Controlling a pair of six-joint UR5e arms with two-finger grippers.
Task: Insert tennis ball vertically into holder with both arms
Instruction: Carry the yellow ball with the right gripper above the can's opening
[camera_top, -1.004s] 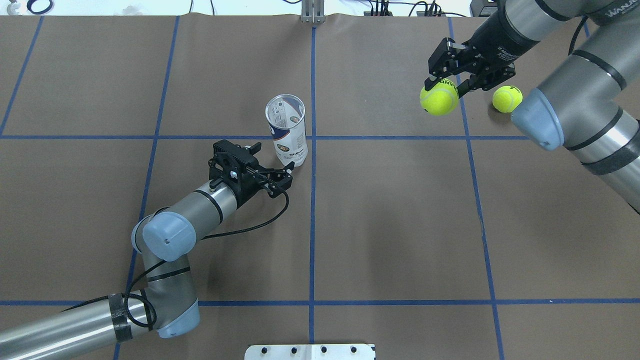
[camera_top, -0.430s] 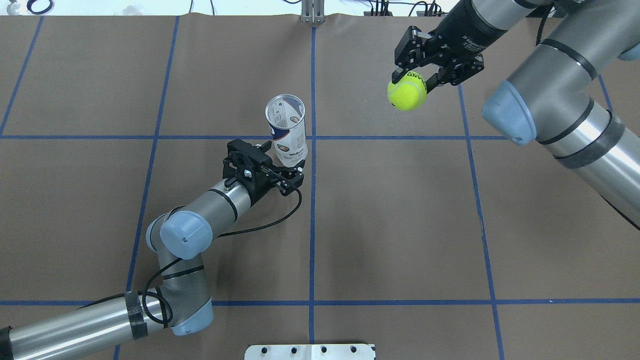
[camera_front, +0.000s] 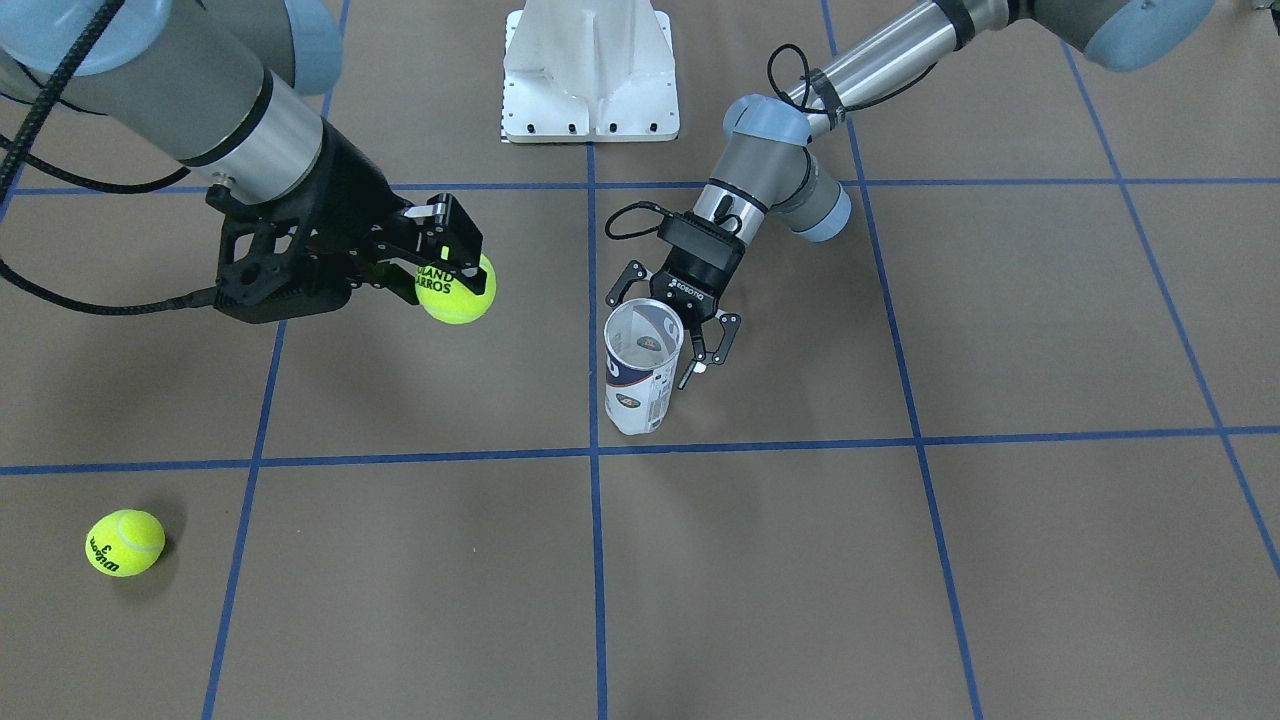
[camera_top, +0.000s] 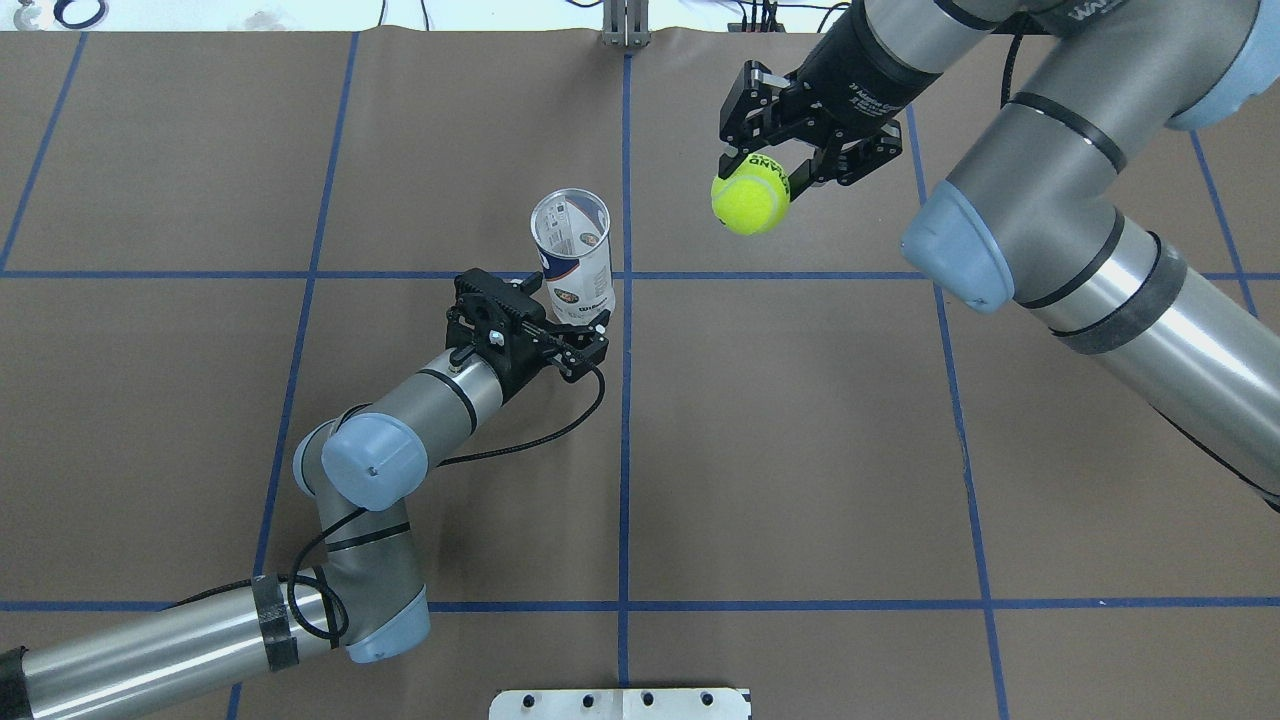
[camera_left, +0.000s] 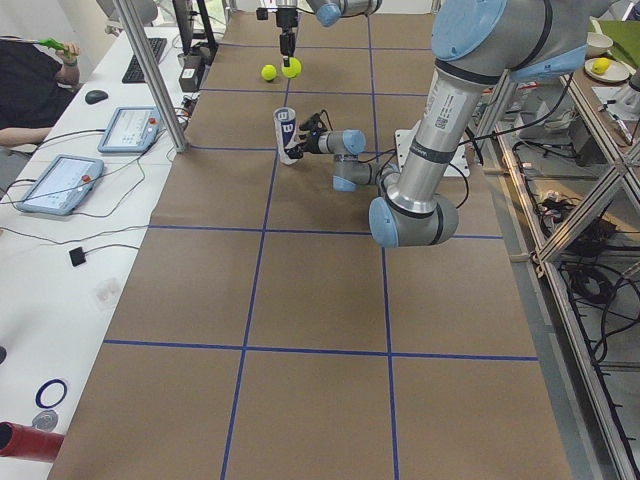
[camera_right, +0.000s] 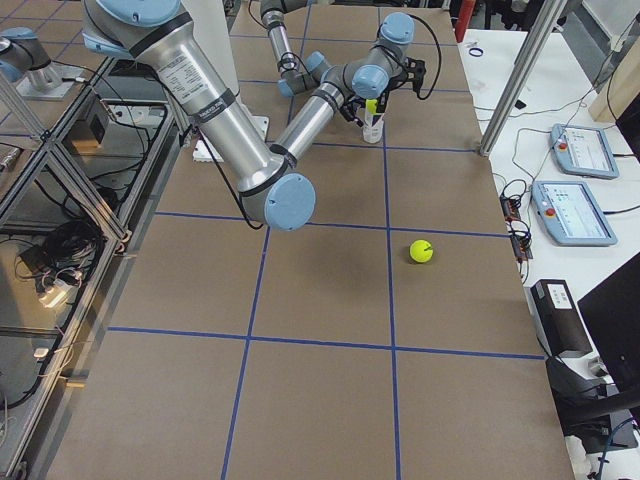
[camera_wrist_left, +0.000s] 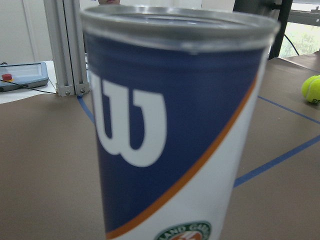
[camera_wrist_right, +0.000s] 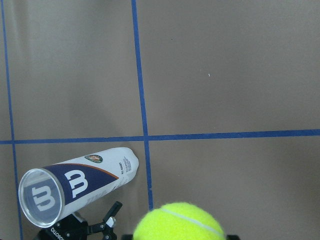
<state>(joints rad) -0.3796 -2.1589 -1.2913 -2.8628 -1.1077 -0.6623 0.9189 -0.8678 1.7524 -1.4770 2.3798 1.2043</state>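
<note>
The holder (camera_top: 572, 255), a clear can with a navy and white label, stands upright with its mouth open near the table's middle; it also shows in the front view (camera_front: 640, 365) and the right wrist view (camera_wrist_right: 75, 187), and fills the left wrist view (camera_wrist_left: 175, 125). My left gripper (camera_top: 562, 308) is open, its fingers on either side of the can's middle. My right gripper (camera_top: 762, 165) is shut on a yellow tennis ball (camera_top: 750, 198), held in the air to the right of the can and beyond it (camera_front: 457, 290).
A second tennis ball (camera_front: 124, 542) lies on the table on the robot's far right (camera_right: 421, 250). The white pedestal base (camera_front: 590, 70) sits at the robot's edge. Blue tape lines cross the brown table. Tablets and a metal post (camera_left: 150, 75) stand along the far side.
My right arm has carried the ball leftward toward the can and now hides the loose ball in the overhead view. My left gripper has barely moved and straddles the can's middle.
</note>
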